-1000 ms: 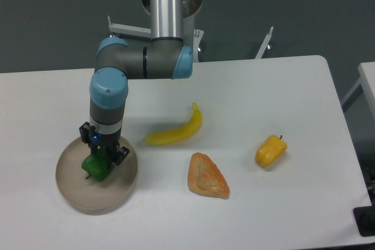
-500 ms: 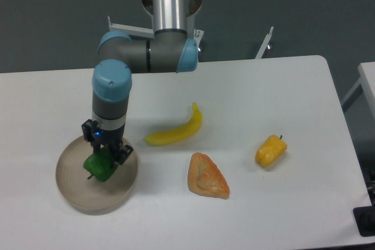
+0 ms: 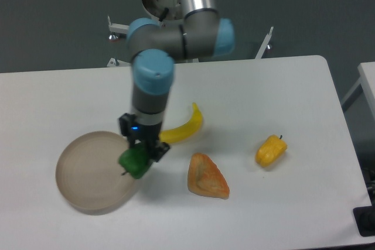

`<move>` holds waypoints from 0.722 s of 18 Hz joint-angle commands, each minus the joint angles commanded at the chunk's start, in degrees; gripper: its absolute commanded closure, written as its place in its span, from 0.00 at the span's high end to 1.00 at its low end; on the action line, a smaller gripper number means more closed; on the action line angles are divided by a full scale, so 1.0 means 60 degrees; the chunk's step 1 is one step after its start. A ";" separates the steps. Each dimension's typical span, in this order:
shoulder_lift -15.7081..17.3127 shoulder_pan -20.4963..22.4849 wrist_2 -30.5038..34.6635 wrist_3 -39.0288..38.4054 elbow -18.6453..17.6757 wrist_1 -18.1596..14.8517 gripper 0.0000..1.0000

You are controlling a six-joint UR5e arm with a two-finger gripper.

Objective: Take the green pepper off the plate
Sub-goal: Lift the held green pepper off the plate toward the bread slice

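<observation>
While the arm tilts slightly off straight down | pincer (image 3: 139,155) pinching green pepper (image 3: 134,163) | over plate (image 3: 88,174) rim

A white table (image 3: 281,86) with rounded corners fills most of the view, evenly lit, with soft shadows. Behind it lies a dark grey floor (image 3: 58,16). 2 white metal brackets (image 3: 265,43) rise at the far edge. A second white surface (image 3: 368,83) shows at the right margin.
</observation>
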 joint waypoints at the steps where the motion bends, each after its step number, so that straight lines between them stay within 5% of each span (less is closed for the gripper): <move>1: 0.0001 0.0205 0.0133 0.0293 0.0015 -0.0029 0.44; 7: -0.0175 0.1026 0.0266 0.1745 0.0351 -0.0030 0.44; 13: -0.0380 0.1042 0.0984 0.2259 0.0571 0.0058 0.44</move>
